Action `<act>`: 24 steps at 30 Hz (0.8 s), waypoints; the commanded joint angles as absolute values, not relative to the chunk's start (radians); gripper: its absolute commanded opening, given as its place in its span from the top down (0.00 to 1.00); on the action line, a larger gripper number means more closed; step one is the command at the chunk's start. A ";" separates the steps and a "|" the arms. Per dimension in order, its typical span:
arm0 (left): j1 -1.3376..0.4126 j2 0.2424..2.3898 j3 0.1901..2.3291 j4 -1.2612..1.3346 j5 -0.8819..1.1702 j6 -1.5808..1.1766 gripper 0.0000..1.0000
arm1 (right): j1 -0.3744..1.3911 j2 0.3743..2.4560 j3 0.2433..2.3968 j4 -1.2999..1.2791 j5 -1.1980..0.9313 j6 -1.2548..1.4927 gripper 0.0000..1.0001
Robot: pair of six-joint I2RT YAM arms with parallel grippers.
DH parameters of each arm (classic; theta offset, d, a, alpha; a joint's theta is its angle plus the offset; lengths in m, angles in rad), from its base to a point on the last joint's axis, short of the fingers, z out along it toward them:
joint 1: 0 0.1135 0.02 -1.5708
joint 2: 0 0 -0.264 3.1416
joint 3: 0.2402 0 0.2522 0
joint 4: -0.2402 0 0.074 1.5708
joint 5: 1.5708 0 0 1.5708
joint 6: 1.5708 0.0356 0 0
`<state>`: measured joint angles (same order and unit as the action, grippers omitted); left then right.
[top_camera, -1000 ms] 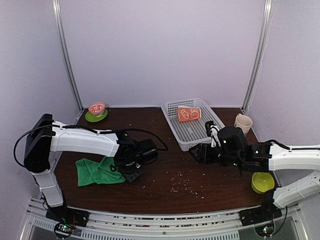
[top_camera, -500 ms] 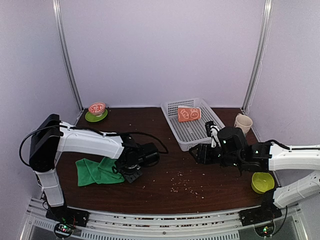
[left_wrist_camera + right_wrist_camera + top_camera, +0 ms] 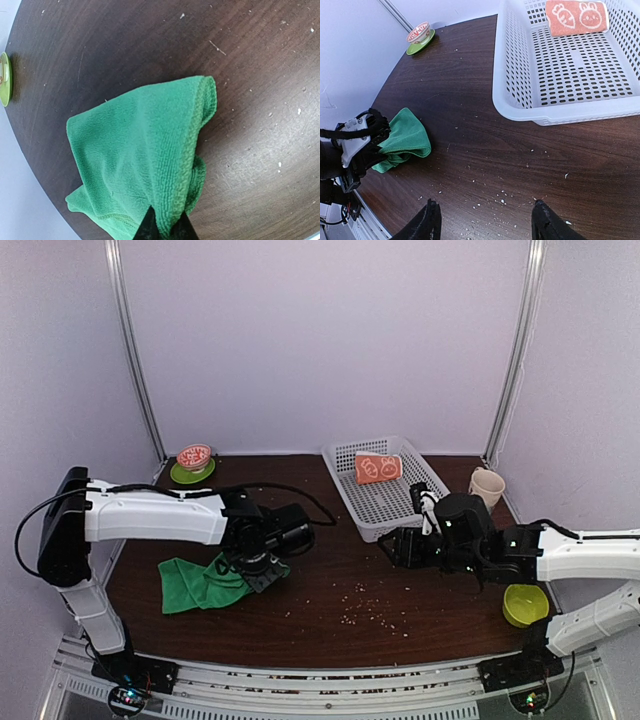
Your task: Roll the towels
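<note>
The green towel (image 3: pixel 195 583) lies crumpled on the dark table at the left. My left gripper (image 3: pixel 250 575) is shut on its right edge and lifts that edge slightly. In the left wrist view the green towel (image 3: pixel 140 150) is pinched between my fingertips (image 3: pixel 148 227) at the bottom. It also shows in the right wrist view (image 3: pixel 402 137). The orange towel (image 3: pixel 377 468) with white prints lies rolled at the back of the white basket (image 3: pixel 355 505), also seen in the right wrist view (image 3: pixel 576 17). My right gripper (image 3: pixel 485 220) is open and empty above the table in front of the basket.
A red bowl on a green saucer (image 3: pixel 193 464) stands at the back left. A beige cup (image 3: pixel 486 485) stands right of the basket. A lime green bowl (image 3: pixel 524 604) sits at the front right. Crumbs (image 3: pixel 370 612) are scattered on the table's middle front.
My left gripper has moved up and back a little with the green towel's edge, dragging the cloth slightly right. The right arm has not moved.
</note>
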<state>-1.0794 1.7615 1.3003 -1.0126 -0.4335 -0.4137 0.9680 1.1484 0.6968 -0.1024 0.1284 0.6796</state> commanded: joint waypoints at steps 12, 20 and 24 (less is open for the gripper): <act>-1.083 1.838 1.284 -0.954 -0.383 -0.389 0.78 | 0.962 1.121 0.705 -0.127 0.158 0.670 0.38; -1.083 1.831 1.287 -0.953 -0.361 -0.382 0.64 | 0.962 1.135 0.709 -0.127 0.148 0.668 0.38; -1.083 1.827 1.287 -0.953 -0.362 -0.380 0.63 | 0.963 1.138 0.709 -0.123 0.146 0.668 0.38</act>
<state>-1.0794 1.8275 1.2865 -0.9672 -0.3733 -0.3901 0.9680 1.1393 0.6968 -0.1204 0.1326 0.6788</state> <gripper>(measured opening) 0.369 0.622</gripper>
